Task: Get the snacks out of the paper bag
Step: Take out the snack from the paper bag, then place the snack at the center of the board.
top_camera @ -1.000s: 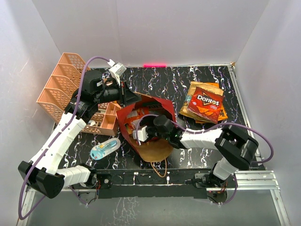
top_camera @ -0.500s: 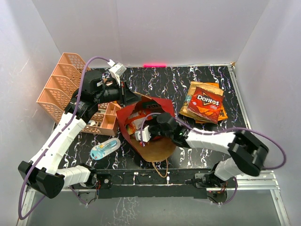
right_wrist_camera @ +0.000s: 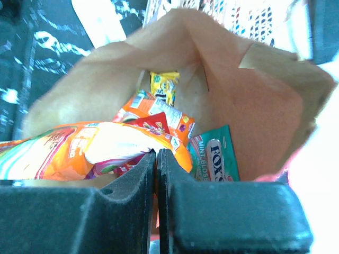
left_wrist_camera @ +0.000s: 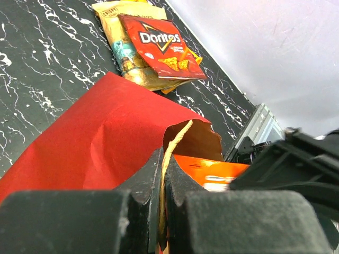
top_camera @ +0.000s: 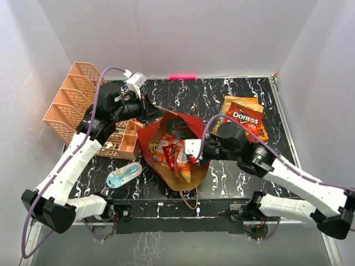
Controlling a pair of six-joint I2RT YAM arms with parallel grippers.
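Observation:
The paper bag [top_camera: 191, 125], red outside and brown inside, lies open on the black marble table [top_camera: 233, 172]. My left gripper [top_camera: 155, 113] is shut on the twine handle at the bag's far side, holding the mouth up. My right gripper [top_camera: 192, 158] is shut on an orange snack packet [top_camera: 178, 158] at the bag's mouth; in the right wrist view the packet [right_wrist_camera: 74, 151] fans out from the jaw tips [right_wrist_camera: 157, 153]. Deeper in the bag lie a teal mint pack [right_wrist_camera: 214, 159], a yellow candy pack [right_wrist_camera: 164, 87] and an orange one [right_wrist_camera: 153, 108]. A Doritos bag [top_camera: 246, 119] tops a pile of chip bags at the far right.
A pink basket organizer [top_camera: 83, 105] stands at the far left, beside my left arm. A blue-white blister-packed item [top_camera: 123, 176] lies near the front left of the bag. The bag's other twine handle [top_camera: 191, 198] loops toward the front edge. White walls close in on three sides.
My right gripper closed on the orange packet inside the bag and drew back to the right, lifting it to the bag's mouth. The left gripper stayed on the twine handle.

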